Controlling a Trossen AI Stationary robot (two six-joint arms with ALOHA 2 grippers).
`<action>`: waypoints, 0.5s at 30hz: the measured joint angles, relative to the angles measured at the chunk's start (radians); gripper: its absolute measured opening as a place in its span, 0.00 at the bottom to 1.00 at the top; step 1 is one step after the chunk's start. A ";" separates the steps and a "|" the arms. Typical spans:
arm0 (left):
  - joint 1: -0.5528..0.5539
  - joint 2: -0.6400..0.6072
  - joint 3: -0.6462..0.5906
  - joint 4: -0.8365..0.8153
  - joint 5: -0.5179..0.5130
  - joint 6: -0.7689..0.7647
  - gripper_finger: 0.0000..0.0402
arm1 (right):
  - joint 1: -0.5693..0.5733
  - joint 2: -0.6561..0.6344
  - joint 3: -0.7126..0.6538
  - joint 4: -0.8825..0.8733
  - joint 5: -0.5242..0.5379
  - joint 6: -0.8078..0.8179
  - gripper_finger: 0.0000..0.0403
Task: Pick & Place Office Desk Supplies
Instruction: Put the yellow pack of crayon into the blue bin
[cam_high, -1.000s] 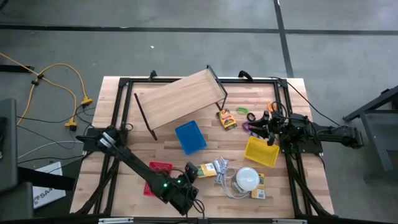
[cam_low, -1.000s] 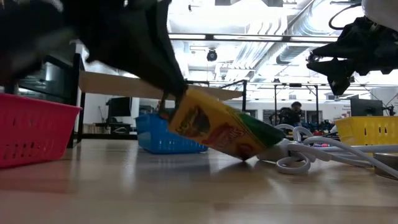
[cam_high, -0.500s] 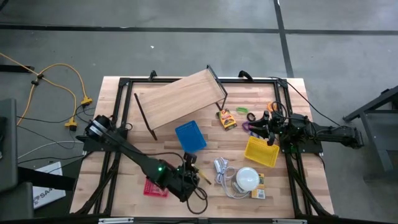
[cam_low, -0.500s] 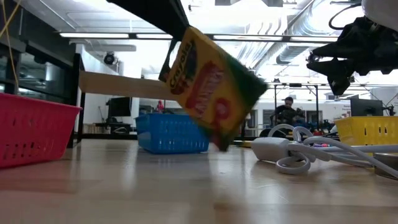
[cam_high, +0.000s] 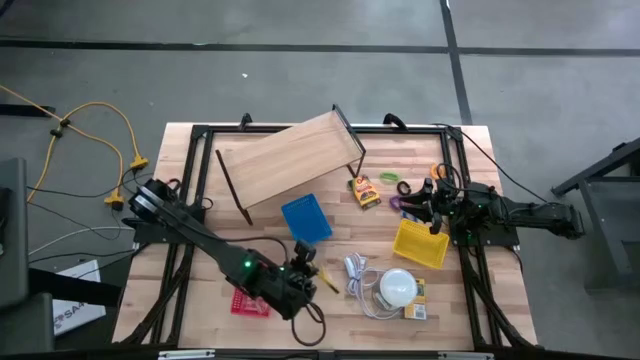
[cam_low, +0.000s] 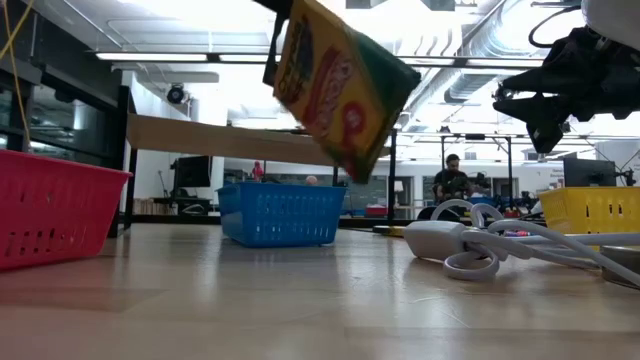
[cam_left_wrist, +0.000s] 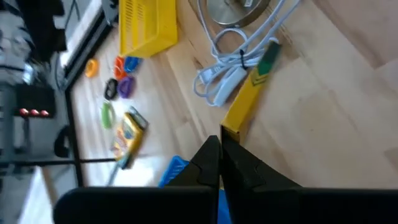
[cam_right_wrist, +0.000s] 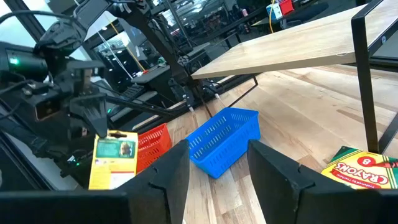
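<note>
While the left gripper holds a crayon box aloft, sorting has barely begun.
Its jaws pinch the box above the near worktop, beside the red basket; right gripper waits spread, far right; clips remain loose.

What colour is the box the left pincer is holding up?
Yellow with green, the crayon box; clearest in the low view.

3 baskets, 3 crayon boxes

A yellow-green crayon box hangs tilted in the air, clear of the table, pinched at one end. A second crayon box lies flat near the wooden shelf. Small orange, green and purple clips sit scattered beside it.
</note>
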 joint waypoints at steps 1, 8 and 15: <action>0.000 -0.007 0.000 -0.002 -0.009 0.018 0.00 | 0.000 0.000 0.000 0.000 0.000 0.000 0.37; 0.000 -0.078 0.000 -0.070 -0.142 0.082 0.00 | 0.000 0.000 0.000 0.000 0.000 0.000 0.37; 0.022 -0.123 0.001 -0.179 -0.208 -0.006 0.00 | 0.000 0.000 0.000 0.000 0.000 0.000 0.37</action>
